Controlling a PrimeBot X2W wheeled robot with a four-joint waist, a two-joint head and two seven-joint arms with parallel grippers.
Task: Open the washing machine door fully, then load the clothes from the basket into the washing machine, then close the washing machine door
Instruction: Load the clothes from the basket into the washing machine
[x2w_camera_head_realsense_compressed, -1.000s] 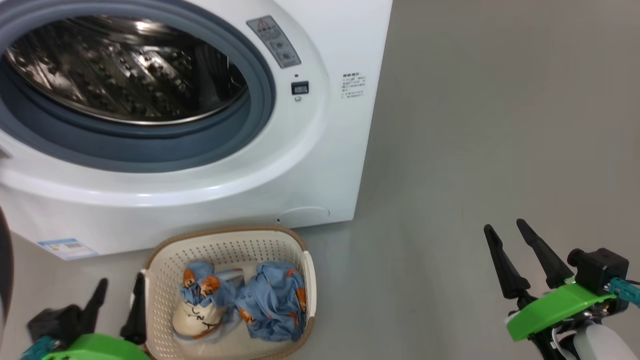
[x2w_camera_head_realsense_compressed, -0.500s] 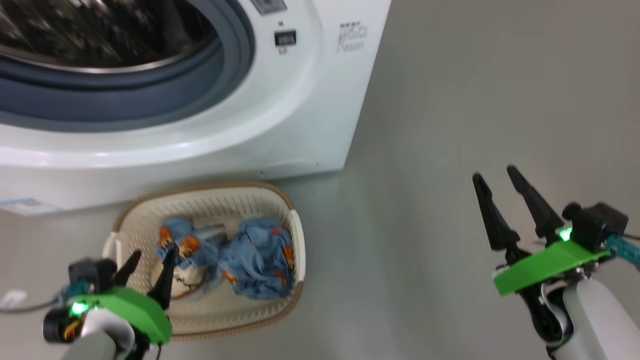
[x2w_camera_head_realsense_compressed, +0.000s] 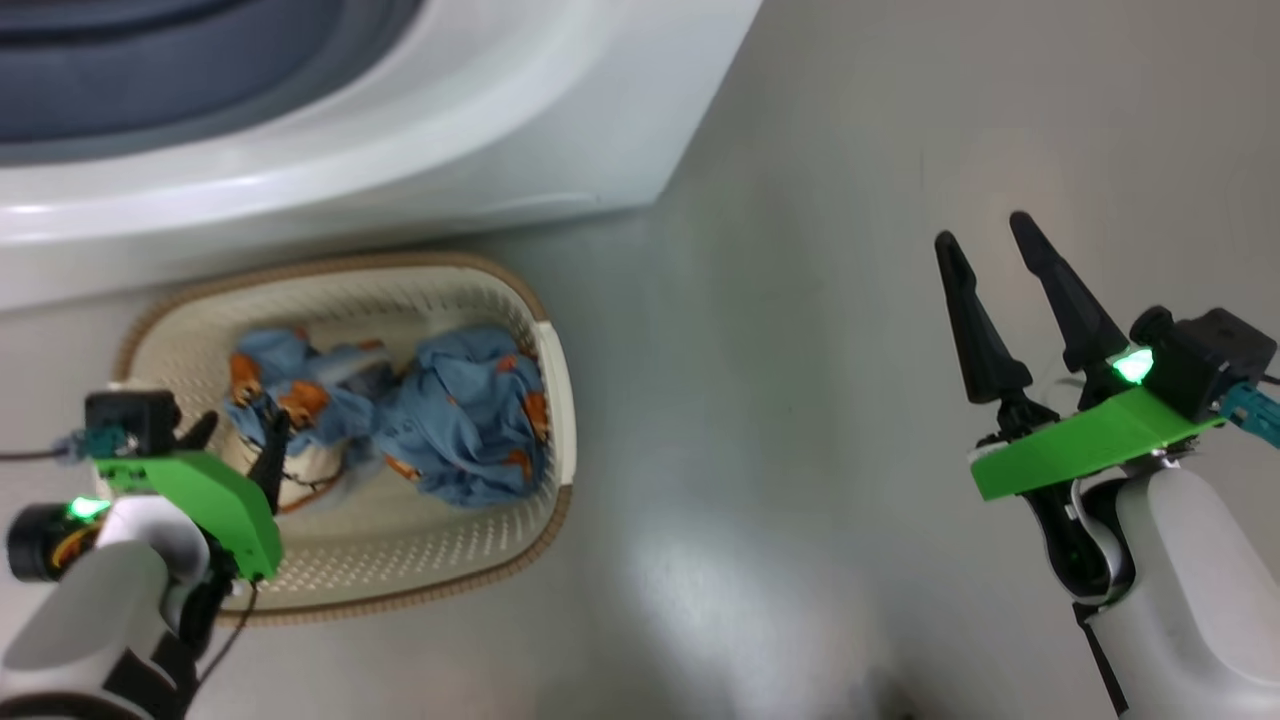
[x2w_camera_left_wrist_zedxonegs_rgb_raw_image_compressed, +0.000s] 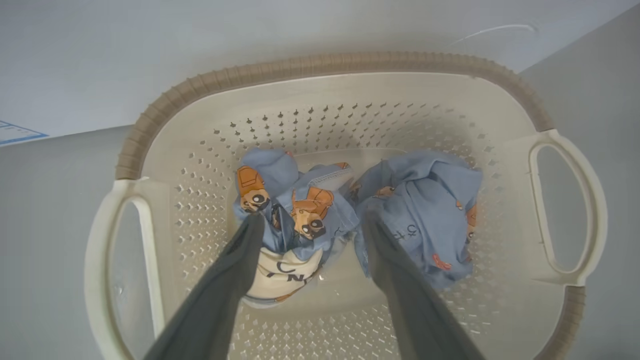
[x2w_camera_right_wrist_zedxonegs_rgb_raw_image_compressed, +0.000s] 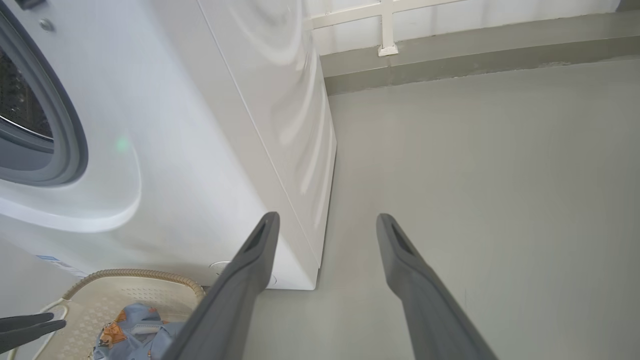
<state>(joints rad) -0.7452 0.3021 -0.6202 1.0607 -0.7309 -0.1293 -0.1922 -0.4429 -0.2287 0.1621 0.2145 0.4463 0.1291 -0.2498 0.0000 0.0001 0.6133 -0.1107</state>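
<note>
The left claw (x2w_camera_left_wrist_zedxonegs_rgb_raw_image_compressed: 311, 222) is dropping toward the brown-rimmed cream perforated plastic basket (x2w_camera_left_wrist_zedxonegs_rgb_raw_image_compressed: 325, 62), spread over the light-blue bear-print clothes (x2w_camera_left_wrist_zedxonegs_rgb_raw_image_compressed: 420, 200) inside it; pinching looks next. The right claw (x2w_camera_head_realsense_compressed: 985, 240), also spread, hangs empty well right of the basket.

Left gripper (x2w_camera_head_realsense_compressed: 240, 432) hung low at the head view's left, fingers (x2w_camera_left_wrist_zedxonegs_rgb_raw_image_compressed: 225, 285) spread wide and tipped downward, left forearm (x2w_camera_head_realsense_compressed: 80, 610) bent behind its green wrist plate (x2w_camera_head_realsense_compressed: 200, 495), right gripper (x2w_camera_head_realsense_compressed: 982, 235) stood at the right, fingers parted, pointing up, empty, right forearm (x2w_camera_head_realsense_compressed: 1190, 580) rose from the bottom corner.
</note>
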